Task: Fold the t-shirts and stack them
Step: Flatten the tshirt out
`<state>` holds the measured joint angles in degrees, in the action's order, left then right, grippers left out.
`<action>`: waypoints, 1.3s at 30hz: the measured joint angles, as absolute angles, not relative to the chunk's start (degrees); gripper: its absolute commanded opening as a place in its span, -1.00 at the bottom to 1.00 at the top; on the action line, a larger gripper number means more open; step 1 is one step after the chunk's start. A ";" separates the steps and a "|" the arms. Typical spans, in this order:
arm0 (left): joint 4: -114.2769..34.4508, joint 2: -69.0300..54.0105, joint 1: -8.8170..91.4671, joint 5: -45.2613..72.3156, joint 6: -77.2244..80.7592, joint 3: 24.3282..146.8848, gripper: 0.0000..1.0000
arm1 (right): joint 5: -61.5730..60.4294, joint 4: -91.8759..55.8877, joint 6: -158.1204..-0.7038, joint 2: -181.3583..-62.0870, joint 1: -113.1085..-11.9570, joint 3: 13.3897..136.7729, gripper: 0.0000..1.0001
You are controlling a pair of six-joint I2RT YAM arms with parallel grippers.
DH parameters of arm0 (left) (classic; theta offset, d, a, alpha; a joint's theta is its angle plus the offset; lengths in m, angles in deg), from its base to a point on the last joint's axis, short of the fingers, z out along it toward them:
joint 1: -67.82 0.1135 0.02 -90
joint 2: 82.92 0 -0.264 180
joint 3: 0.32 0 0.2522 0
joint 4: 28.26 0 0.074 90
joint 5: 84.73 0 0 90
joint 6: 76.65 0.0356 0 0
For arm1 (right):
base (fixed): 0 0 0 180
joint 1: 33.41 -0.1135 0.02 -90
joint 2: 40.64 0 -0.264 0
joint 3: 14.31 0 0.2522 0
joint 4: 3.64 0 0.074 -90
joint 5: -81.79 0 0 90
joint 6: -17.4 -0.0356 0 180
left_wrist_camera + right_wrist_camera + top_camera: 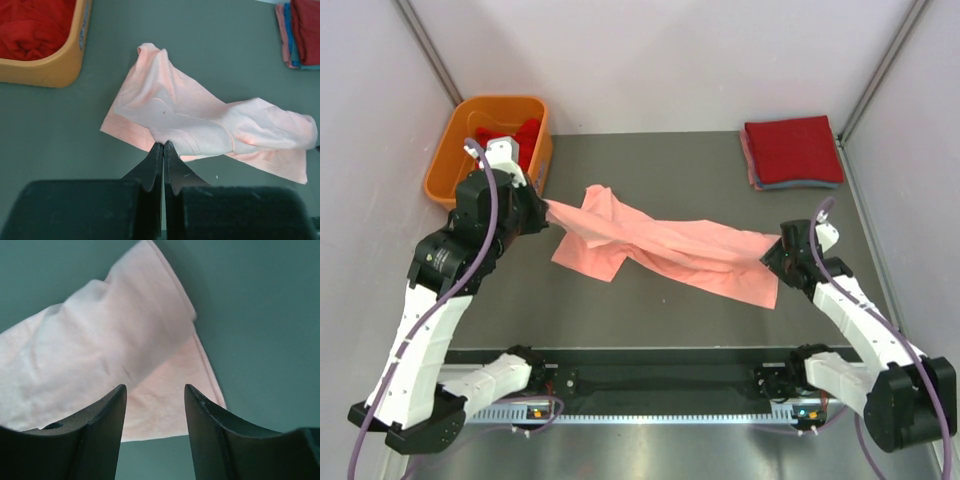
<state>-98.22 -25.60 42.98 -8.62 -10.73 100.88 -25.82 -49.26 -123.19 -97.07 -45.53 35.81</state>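
**pink tee strung across the counter, held at one end only**

the salmon-pink t-shirt [660,245] lies mid-counter, twisted and bunched into a long diagonal band, its far-left part doubled over itself. its left edge is raised and pinched in the left pincer [546,207], whose jaws are closed tight on a small tuck of fabric in the left wrist view. the right pincer [776,250] sits at the shirt's right end. in its own view the jaws stand about half apart with cloth visible beyond the gap and nothing clearly clamped between them. i read it as not gripping.

further out, the folded stack [792,150], red on top, rests at the far right corner. more red t-shirts [510,135] lie crumpled in the orange tub [500,100] at the far left, just beside the left arm. bare counter [650,320] shows in front.

risks, as i judge them:
- with one end held, any pull from the left would drag the shirt as a rope and tighten the twist.
- the right pincer could close on two layers, or miss the hem, since the cloth is rumpled there.
- the thin left-hand tuck may slip under tension.
- the left arm could nudge the tub.
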 measured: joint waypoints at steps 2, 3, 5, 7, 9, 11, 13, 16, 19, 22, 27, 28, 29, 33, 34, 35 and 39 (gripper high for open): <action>-99.34 -25.22 42.98 -10.37 -10.44 101.68 -1.00 | -24.35 -46.50 -122.62 -98.64 -45.50 35.43 0.00; -99.75 -24.98 42.98 -10.96 -10.29 102.32 -1.00 | -23.70 -44.84 -122.25 -99.58 -45.50 35.06 0.00; -100.25 -24.42 42.98 -11.57 -10.07 103.78 -1.00 | -22.85 -42.15 -121.52 -101.68 -45.50 34.15 0.00; -100.25 -24.15 42.98 -11.60 -9.94 104.79 -1.00 | -22.26 -39.53 -120.48 -104.17 -45.48 33.40 0.00; -100.28 -24.15 42.98 -11.55 -9.85 105.03 -1.00 | -22.08 -37.26 -119.56 -106.35 -45.50 32.92 0.00; -100.30 -24.13 42.98 -11.55 -9.83 105.05 -1.00 | -22.06 -35.42 -118.75 -108.32 -45.50 32.70 0.00; -100.30 -24.02 42.98 -11.51 -9.83 105.03 -1.00 | -21.82 -33.71 -118.18 -110.25 -45.50 32.66 -0.01; -100.30 -24.04 42.98 -11.14 -9.85 104.68 -1.00 | -21.62 -30.98 -118.03 -111.78 -45.50 31.70 -0.07; -100.25 -24.07 42.98 -10.64 -9.88 103.80 -1.00 | -21.67 -29.93 -117.96 -113.50 -45.50 30.93 -0.71; -100.21 -24.07 42.98 -10.07 -9.90 102.56 -1.00 | -22.21 -29.72 -117.83 -114.79 -45.48 30.93 -1.00; -100.30 -24.31 42.98 -9.59 -9.96 101.49 -1.00 | -24.77 -34.90 -117.35 -111.05 -45.50 31.50 -1.00; -100.28 -24.50 42.98 -9.59 -10.12 101.49 -1.00 | -25.51 -37.19 -117.11 -108.54 -45.50 31.72 -1.00; -100.30 -24.81 42.98 -9.59 -10.20 101.49 -1.00 | -26.36 -39.66 -116.98 -105.50 -45.50 32.22 -1.00; -100.28 -26.71 42.98 -9.00 -10.75 101.49 -1.00 | -28.70 -47.33 -116.26 -93.20 -45.50 36.05 -1.00; -100.28 -27.15 42.98 -8.73 -10.84 101.49 -1.00 | -29.03 -48.45 -116.15 -91.38 -45.50 37.21 -1.00; -100.28 -27.61 42.98 -8.30 -10.99 101.49 -1.00 | -29.42 -49.98 -116.08 -89.70 -45.50 38.89 -1.00; -100.04 -28.28 42.98 -7.64 -11.19 101.16 -1.00 | -30.63 -53.15 -115.14 -88.67 -45.50 44.33 -1.00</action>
<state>-100.04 -28.28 42.98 -7.64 -11.19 101.16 -30.63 -53.15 -115.14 -88.67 -45.50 44.33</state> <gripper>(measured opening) 0.012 0.008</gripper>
